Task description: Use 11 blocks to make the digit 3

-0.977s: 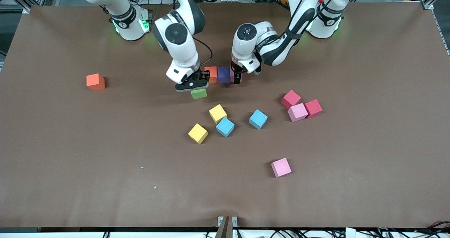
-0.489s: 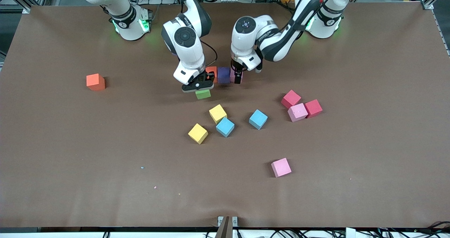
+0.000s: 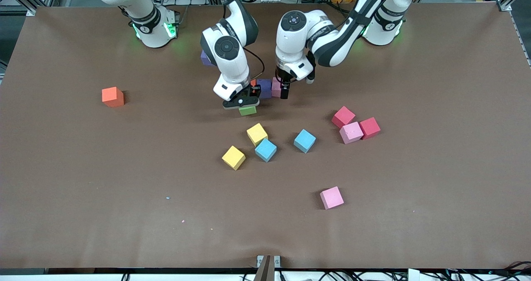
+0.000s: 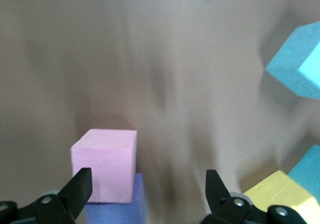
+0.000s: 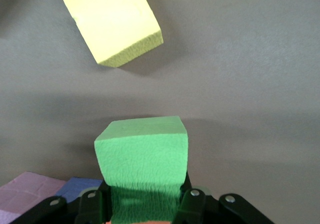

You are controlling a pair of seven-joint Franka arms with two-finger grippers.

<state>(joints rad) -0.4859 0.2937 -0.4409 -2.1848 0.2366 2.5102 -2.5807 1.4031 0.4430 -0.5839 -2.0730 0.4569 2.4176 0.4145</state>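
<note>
In the front view, the right end effector (image 3: 245,105) has carried the small matte green cube (image 3: 247,111) toward the row of orange, purple (image 3: 264,88) and pink (image 3: 275,86) cubes on the brown tabletop (image 3: 435,169), so placement looks close. The left wrist view shows the left end effector (image 4: 145,196) spread wide and empty, lifted off the pink cube. The right wrist view shows the green cube clamped, aloft.

Brown table (image 3: 435,189), perhaps cloth-covered
</note>
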